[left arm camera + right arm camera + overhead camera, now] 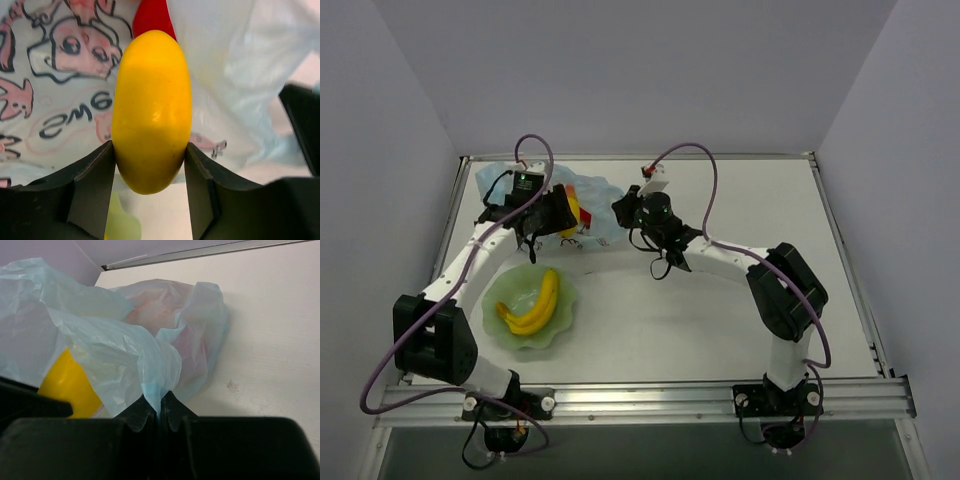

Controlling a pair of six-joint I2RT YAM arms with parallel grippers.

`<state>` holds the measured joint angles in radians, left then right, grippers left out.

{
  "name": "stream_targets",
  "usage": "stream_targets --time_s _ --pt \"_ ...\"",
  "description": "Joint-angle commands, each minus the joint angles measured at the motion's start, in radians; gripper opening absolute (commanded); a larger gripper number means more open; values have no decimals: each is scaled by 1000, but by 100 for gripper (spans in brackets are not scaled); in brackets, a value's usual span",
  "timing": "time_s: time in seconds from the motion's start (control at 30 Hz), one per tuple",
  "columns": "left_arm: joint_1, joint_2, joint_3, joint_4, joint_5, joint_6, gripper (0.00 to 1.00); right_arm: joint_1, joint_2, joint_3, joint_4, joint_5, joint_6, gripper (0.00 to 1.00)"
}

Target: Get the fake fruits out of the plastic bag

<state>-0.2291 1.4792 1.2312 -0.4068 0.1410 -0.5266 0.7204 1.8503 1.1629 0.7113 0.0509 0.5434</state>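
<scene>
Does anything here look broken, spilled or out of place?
Nothing stands out. The plastic bag lies crumpled, its edge pinched by the right gripper, while the left gripper grips a yellow fruit. The banana bunch lies neatly in the green bowl; nothing is spilled.

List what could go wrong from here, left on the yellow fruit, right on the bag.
1. The left gripper holds the smooth yellow fruit only near its end, so it may squirt out.
2. The right gripper pinches just a thin fold of the plastic bag, and the film could slip or tear.
</scene>
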Motion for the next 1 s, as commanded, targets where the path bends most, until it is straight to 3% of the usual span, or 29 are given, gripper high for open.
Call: stream_targets --time_s 0.0,0.2,0.47,0.63,0.8,0.87,0.9,0.97 --pt "-3 -98 5 -151 101 68 8 -4 13 54 5 27 18 0" --pt "2 -298 -85 -228 160 105 8 -13 -3 29 10 30 23 0" --pt "48 -572 -223 -366 -101 41 7 -24 -46 -3 14 14 13 0" --pt "204 -590 -369 -313 -60 -30 7 -24 -65 -6 -4 3 -8 0" --pt "224 -531 -414 -221 -119 -39 8 -24 -85 -15 -16 -3 -29 0" --pt "224 -504 -424 -204 -124 -41 16 -24 -88 -23 -15 -13 -30 0" --pt "224 -497 -427 -190 -124 -35 31 -24 -89 -28 -12 -14 -31 0" --pt "224 -494 -426 -190 -130 -35 49 -24 -88 -38 -7 -19 -31 0"
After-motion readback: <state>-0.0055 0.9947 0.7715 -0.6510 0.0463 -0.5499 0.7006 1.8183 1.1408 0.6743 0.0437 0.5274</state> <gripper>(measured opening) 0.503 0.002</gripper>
